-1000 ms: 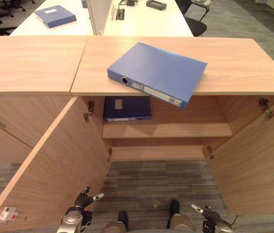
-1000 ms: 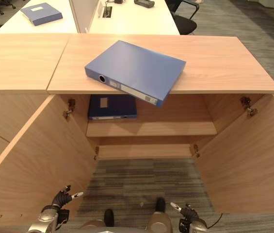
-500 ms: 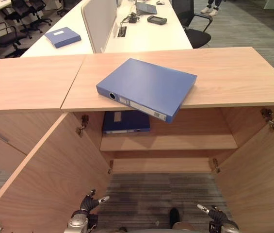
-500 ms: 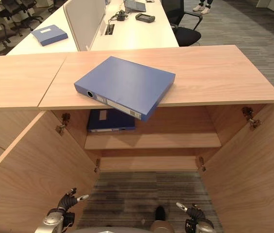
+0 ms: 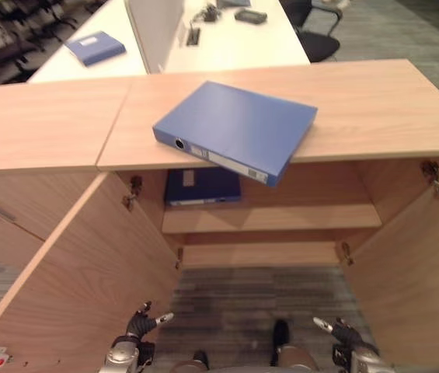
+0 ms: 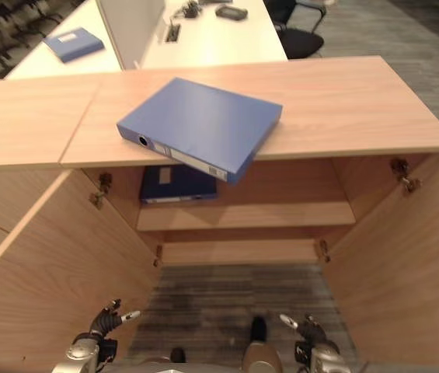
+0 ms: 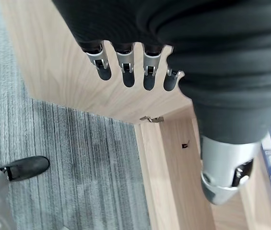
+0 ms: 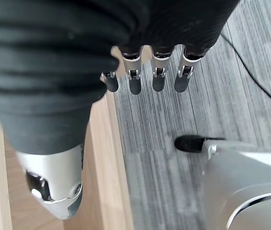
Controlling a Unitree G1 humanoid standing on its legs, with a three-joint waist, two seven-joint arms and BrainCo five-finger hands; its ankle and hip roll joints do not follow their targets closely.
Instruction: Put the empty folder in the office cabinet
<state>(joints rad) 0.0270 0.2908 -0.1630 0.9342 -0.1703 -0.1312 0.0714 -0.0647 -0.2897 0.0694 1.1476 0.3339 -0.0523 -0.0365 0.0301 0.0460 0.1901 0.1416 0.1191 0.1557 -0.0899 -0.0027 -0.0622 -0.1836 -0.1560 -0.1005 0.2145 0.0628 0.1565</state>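
A blue folder (image 5: 235, 128) lies flat on the wooden cabinet top (image 5: 374, 109), one corner hanging over the front edge. Below it the office cabinet stands with both doors swung out. A second blue folder (image 5: 202, 186) lies on its upper shelf (image 5: 281, 217) at the left. My left hand (image 5: 137, 325) hangs low, beside the left door, fingers (image 7: 125, 72) relaxed and empty. My right hand (image 5: 334, 334) hangs low by the right door, fingers (image 8: 155, 79) straight, holding nothing. Both hands are far below the folder.
The left door (image 5: 71, 272) and right door (image 5: 421, 264) flank the grey carpet (image 5: 258, 303) in front of the cabinet. Behind the cabinet stands a white desk (image 5: 227, 43) with a divider, another blue folder (image 5: 95, 47) and a black chair (image 5: 316, 39).
The whole picture has shifted, so the camera moved. The folder on top has kept its place and both hands still hang low and empty.
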